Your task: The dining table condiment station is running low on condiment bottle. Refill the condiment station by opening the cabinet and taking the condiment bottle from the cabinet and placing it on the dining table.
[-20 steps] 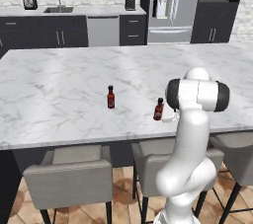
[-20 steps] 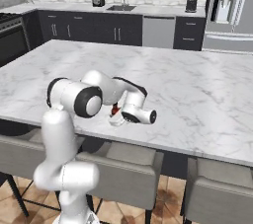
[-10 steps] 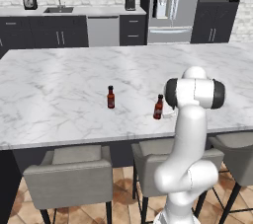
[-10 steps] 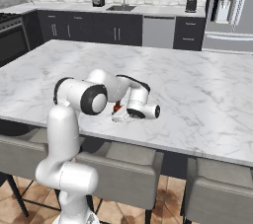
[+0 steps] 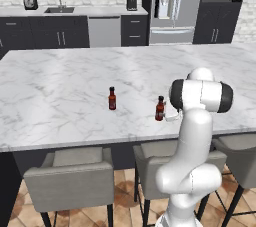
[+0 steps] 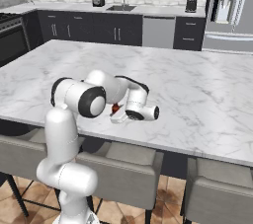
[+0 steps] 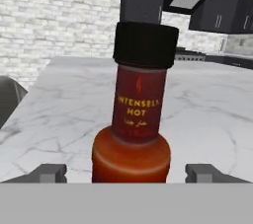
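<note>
Looking at the hand view, you see the condiment bottle dead centre, upright on the dining table, black cap up, label reading "HOT". Your fingers sit wide apart at the bottom of that frame, one tip lower left, one lower right, with clear gaps to the bottle's body on both sides, so nothing is gripped; the bottle stands between them on its own.

In the left base view, the same bottle stands right of centre near the front edge of the white marble table, just beside the arm's wrist. A second bottle, similar with a black cap, stands upright to its left, well apart from it.

In the right base view, the gripper lies low over the table left of centre, and only a small red patch of the bottle shows behind the hand.

Grey stools line the bottom of the left base view under the table edge. Far counter with sink sits upper left, fridge top centre-right.
</note>
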Tool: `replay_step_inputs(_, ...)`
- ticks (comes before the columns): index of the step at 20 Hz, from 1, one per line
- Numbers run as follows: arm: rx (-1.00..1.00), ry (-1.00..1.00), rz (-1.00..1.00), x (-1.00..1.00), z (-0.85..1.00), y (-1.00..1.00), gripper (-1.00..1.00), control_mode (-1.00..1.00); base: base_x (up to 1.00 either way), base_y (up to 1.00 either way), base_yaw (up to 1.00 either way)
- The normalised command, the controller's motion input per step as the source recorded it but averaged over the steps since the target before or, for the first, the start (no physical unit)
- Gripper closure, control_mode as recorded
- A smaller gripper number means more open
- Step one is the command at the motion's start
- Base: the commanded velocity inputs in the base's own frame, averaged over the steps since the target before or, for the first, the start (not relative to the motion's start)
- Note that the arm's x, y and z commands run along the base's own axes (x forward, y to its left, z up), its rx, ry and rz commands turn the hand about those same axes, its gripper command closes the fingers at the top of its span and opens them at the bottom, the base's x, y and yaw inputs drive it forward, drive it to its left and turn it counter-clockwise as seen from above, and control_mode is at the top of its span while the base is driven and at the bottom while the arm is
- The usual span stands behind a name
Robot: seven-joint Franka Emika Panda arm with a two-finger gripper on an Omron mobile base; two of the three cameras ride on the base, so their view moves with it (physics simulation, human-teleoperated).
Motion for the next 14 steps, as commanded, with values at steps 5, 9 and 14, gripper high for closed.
replay_step_inputs(5, 0.00, 0.00, 0.00, 0.00, 0.00, 0.00, -1.00, -1.00, 0.00, 0.00, 0.00)
replay_step_inputs(9, 0.00, -0.04, 0.00, 0.00, 0.07, 0.00, -1.00, -1.00, 0.00, 0.00, 0.00)
replay_step_inputs(14, 0.00, -0.04, 0.00, -0.01, 0.33, 0.00, -1.00, -1.00, 0.00, 0.00, 0.00)
